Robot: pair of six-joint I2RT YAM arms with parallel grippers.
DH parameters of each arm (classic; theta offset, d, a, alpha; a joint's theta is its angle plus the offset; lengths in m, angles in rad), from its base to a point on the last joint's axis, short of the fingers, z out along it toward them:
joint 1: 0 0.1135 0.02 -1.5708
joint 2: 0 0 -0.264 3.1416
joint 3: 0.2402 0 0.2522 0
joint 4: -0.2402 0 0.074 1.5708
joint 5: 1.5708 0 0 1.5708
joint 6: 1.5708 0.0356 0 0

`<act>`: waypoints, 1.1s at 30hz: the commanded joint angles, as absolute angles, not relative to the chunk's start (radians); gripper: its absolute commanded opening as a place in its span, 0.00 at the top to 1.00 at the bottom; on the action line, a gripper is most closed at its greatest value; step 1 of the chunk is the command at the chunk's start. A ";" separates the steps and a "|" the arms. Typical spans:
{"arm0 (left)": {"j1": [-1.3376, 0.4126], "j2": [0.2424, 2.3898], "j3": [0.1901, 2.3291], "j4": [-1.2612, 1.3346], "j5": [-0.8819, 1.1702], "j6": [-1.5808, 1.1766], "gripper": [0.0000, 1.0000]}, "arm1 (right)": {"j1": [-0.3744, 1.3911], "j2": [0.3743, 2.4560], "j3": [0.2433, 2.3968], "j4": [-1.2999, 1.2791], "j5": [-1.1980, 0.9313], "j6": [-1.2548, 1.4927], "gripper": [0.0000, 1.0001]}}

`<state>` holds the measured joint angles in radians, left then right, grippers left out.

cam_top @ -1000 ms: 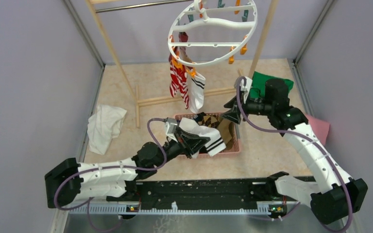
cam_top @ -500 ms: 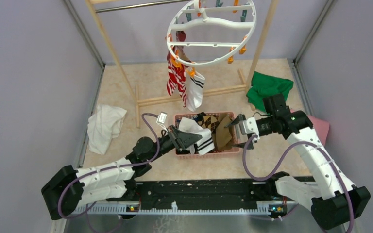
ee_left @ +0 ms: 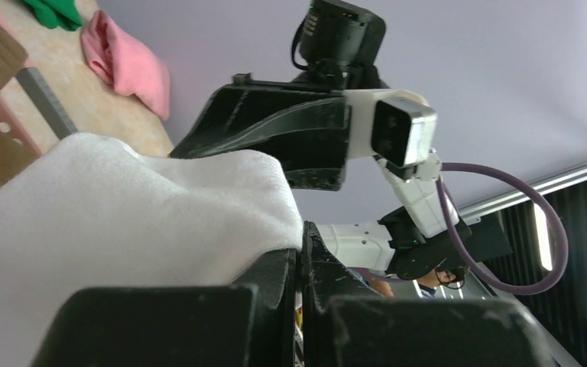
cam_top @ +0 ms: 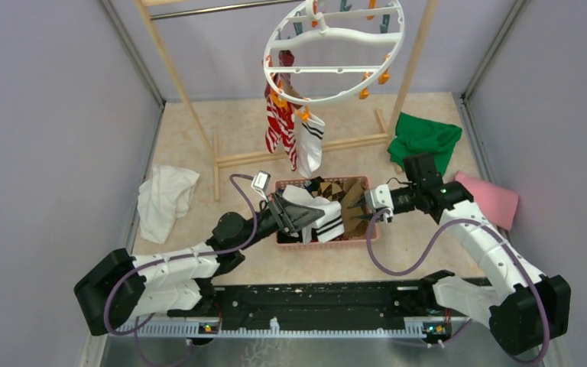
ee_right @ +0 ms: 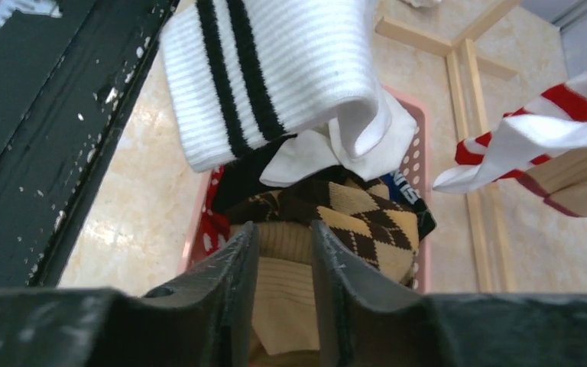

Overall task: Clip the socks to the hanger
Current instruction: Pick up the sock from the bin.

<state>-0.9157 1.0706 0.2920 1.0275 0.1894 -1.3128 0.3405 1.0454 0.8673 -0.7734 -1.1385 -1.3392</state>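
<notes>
The white ring hanger (cam_top: 335, 53) hangs at the top with orange and teal pegs. A red-and-white striped sock (cam_top: 279, 126) and a white black-banded sock (cam_top: 309, 145) are clipped to it. My left gripper (cam_top: 294, 216) is shut on another white sock with black bands (cam_top: 327, 220) and holds it over the pink basket (cam_top: 372, 229). In the left wrist view the white sock (ee_left: 122, 222) fills the shut gripper (ee_left: 302, 241). My right gripper (cam_top: 358, 209) is open at the basket's right side. In the right wrist view that gripper (ee_right: 284, 245) straddles a tan sock (ee_right: 287, 306) beside a brown argyle sock (ee_right: 359, 218).
A white cloth (cam_top: 167, 199) lies at the left. A green cloth (cam_top: 426, 138) and a pink cloth (cam_top: 493, 199) lie at the right. The wooden rack frame (cam_top: 176, 69) stands behind the basket, with its foot bar (cam_top: 252, 158) on the floor. Grey walls enclose the sides.
My right gripper has swung from beside the green cloth down to the basket's right side. My left gripper has turned in place over the basket with the white sock.
</notes>
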 commanded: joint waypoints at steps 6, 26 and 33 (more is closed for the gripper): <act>-0.908 1.134 0.368 1.177 0.207 -1.379 1.00 | 0.398 1.073 0.841 -0.427 -1.139 -1.026 0.87; -0.854 1.297 0.359 1.257 0.180 -1.470 1.00 | 0.402 1.055 1.009 -0.543 -1.149 -0.878 0.60; -0.850 1.392 0.348 1.378 0.201 -1.505 1.00 | 0.421 1.080 1.103 -0.579 -1.031 -0.888 0.60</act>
<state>-0.8551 1.3502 0.3408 1.2163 0.1818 -1.4693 0.4004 1.0779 1.0264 -0.6086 -1.1126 -0.9176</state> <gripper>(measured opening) 0.014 0.403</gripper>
